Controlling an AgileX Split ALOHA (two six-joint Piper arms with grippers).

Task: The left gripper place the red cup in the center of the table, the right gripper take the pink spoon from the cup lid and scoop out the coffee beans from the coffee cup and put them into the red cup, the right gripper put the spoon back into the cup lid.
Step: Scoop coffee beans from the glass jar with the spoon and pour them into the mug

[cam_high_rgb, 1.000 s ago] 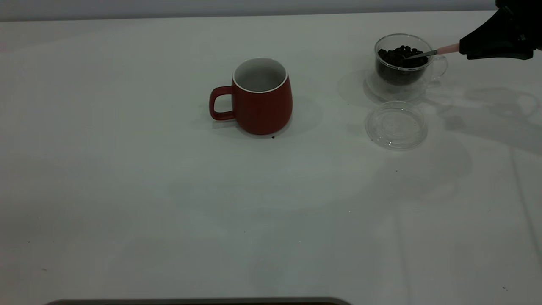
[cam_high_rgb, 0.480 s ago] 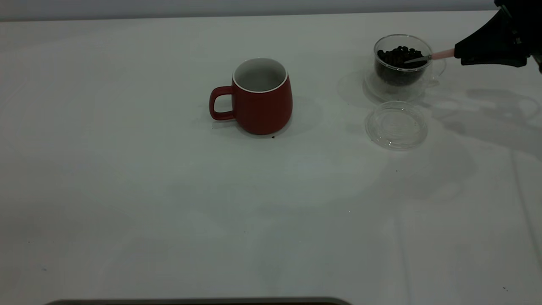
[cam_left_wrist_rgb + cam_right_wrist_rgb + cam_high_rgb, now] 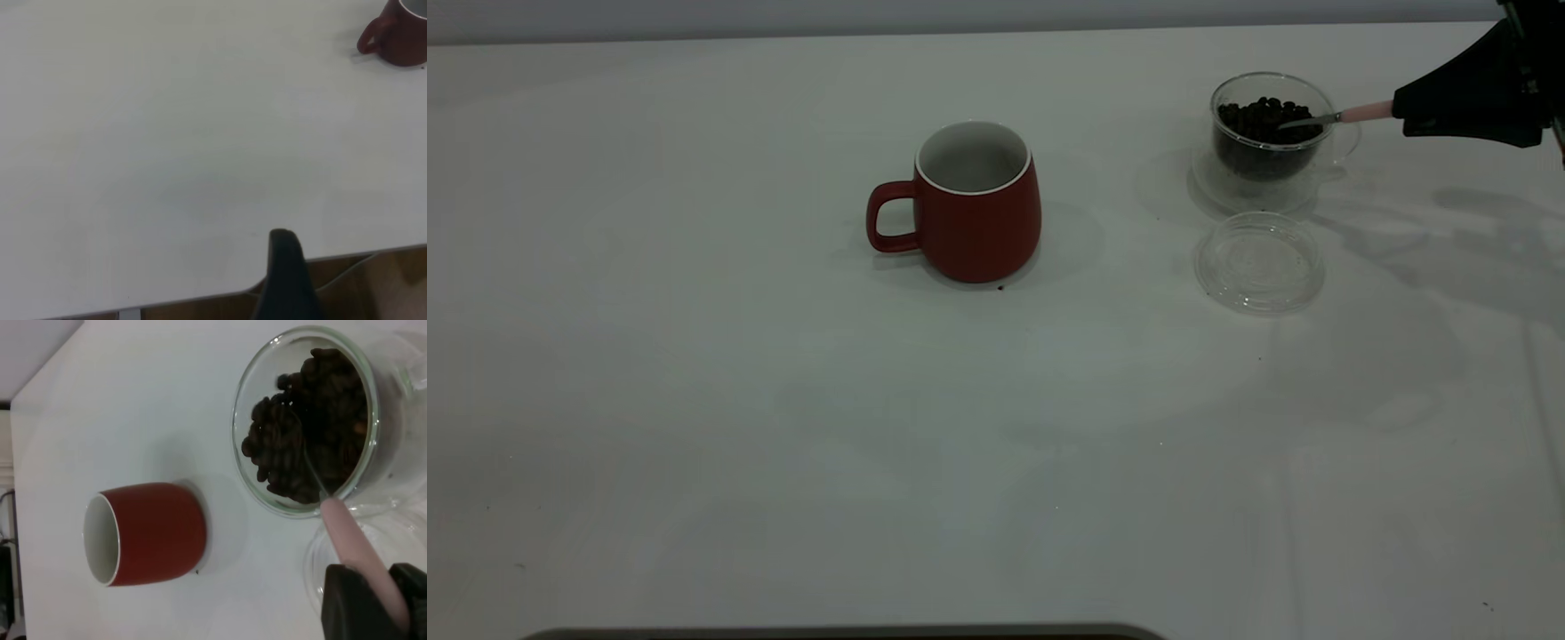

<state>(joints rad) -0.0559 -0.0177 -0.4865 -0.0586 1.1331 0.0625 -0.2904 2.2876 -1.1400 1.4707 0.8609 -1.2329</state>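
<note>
Upper right, the right gripper point(image 3: 1405, 111) pinches the pink spoon point(image 3: 1347, 114), bowl among the coffee beans point(image 3: 1263, 116) in the coffee cup point(image 3: 1267, 142); left gripper's state unclear

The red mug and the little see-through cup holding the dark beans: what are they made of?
The squat red mug looks ceramic: matte, opaque red outside, white inside and along the rim. The small clear cup looks like glass, possibly double-walled: the coffee beans show through its side, though clear plastic cannot be ruled out.
</note>
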